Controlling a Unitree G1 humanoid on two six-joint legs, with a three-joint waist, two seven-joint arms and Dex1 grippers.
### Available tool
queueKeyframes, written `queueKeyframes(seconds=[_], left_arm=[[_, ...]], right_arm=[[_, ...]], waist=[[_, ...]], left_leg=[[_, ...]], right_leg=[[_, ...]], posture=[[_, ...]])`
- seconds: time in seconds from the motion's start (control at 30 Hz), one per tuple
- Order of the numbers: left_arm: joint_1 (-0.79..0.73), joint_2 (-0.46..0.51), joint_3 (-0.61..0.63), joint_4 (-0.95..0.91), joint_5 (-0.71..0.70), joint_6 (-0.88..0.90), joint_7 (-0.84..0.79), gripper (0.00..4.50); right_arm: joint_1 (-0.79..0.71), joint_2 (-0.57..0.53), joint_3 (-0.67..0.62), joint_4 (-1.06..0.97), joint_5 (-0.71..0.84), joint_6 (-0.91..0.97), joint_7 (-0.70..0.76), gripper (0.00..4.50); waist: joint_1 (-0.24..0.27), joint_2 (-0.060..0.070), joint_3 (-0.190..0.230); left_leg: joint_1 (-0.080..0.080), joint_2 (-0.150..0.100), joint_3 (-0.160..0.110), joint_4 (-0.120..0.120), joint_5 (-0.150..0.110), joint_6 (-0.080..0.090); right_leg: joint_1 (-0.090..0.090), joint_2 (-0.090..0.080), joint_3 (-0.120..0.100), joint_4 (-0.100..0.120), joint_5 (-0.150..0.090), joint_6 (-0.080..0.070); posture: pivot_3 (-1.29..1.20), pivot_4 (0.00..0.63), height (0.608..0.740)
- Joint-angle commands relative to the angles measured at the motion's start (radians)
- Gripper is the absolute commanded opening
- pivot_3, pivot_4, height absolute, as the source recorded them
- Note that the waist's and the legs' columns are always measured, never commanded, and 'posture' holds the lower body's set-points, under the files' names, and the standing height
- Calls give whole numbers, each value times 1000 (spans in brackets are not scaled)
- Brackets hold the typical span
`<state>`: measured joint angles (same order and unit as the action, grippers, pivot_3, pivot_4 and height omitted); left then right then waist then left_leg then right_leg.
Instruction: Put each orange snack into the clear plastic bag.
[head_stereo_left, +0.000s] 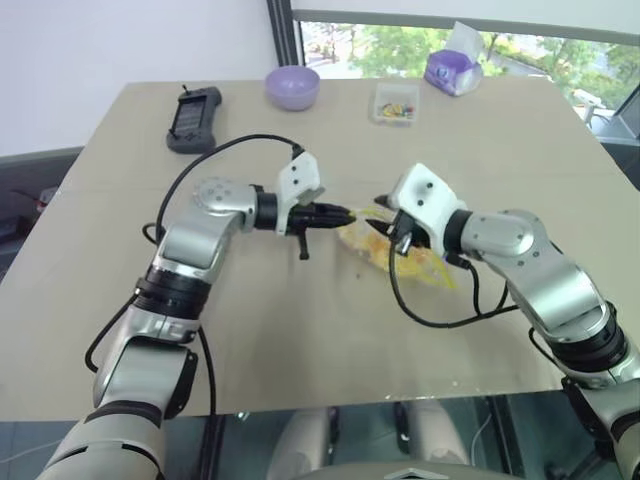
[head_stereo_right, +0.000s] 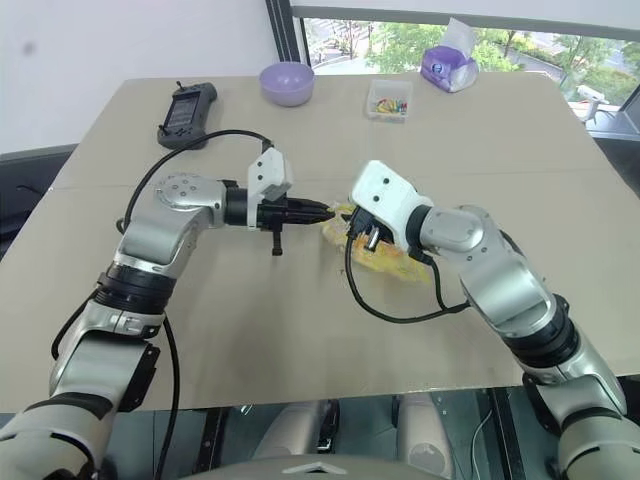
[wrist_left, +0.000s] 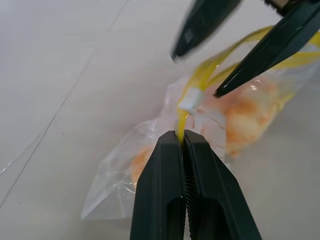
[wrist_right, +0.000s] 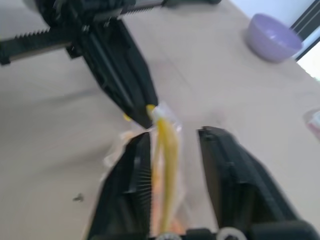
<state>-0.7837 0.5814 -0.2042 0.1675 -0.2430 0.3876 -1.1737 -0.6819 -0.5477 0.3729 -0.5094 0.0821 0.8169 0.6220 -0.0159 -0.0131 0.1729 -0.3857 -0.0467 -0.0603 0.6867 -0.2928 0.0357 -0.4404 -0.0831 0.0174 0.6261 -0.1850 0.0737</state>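
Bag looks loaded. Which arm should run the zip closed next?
Probably right. The left gripper is shut on the yellow seal strip of the clear plastic bag, anchoring it; the right gripper is open astride the strip, free to slide.

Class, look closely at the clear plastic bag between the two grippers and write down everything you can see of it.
The clear plastic bag is thin, crinkled, see-through film with a yellow seal strip and a small white slider along its top edge. Orange snacks show through it, already inside. It lies on the tan table near the middle. The left gripper is shut on the strip's end, lifting that edge. The right gripper has its fingers open on either side of the strip.
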Motion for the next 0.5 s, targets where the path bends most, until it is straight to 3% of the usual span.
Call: queueKeyframes(seconds=[0.03,0.5], left_arm=[[-34,-5,18,-12,3,-4,11,0],[-42,-9,32,-42,-17,49,11,0]], right_arm=[[-22,-3,-25,-24,-4,-50,16,1624],[-74,-11,62,86,-154,-218,57,1624]], waist=[[0,0,0],[-1,0,0]], left_leg=[[0,0,0,0,0,0],[0,0,0,0,0,0]], right_leg=[[0,0,0,0,0,0],[0,0,0,0,0,0]], posture=[[0,150,740],[0,150,740]])
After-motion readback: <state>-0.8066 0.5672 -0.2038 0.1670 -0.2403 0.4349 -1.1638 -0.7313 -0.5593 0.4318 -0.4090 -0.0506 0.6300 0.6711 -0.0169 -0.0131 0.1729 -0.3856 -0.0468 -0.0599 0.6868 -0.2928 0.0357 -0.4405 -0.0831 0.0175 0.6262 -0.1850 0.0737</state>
